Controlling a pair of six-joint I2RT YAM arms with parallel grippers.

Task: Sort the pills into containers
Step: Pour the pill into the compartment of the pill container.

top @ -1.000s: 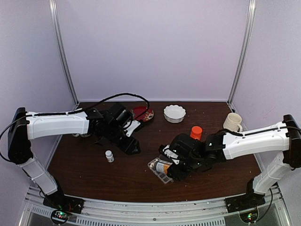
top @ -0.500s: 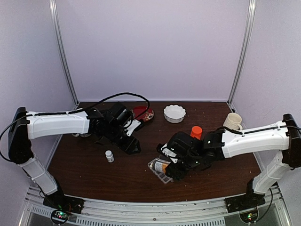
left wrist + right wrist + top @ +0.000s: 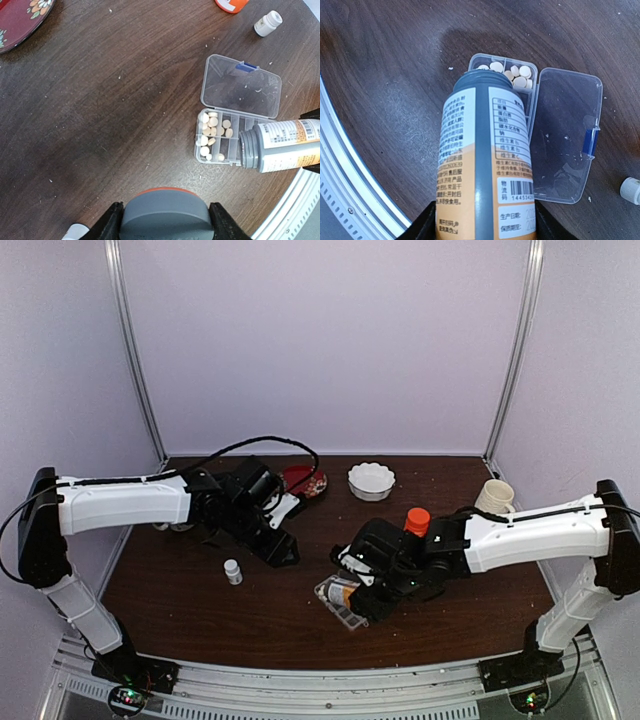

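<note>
Tilting grey bottle (image 3: 485, 150) over pill box (image 3: 565, 130) near table (image 3: 200, 610) front edge, right gripper (image 3: 481, 229) clamped on bottle, pills (image 3: 520, 75) in end cells, left gripper (image 3: 164, 226) pinching cap (image 3: 165, 205).

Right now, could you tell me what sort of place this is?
Likely a robot lab booth: left arm and right arm bolted at a dark wooden table, plain pale walls, metal posts.

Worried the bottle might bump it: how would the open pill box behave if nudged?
The pill box looks thin clear plastic with few pills, so probably light and apt to slide on the smooth table. Its open lid lies flat, so tipping seems unlikely, though pills could jump out.
</note>
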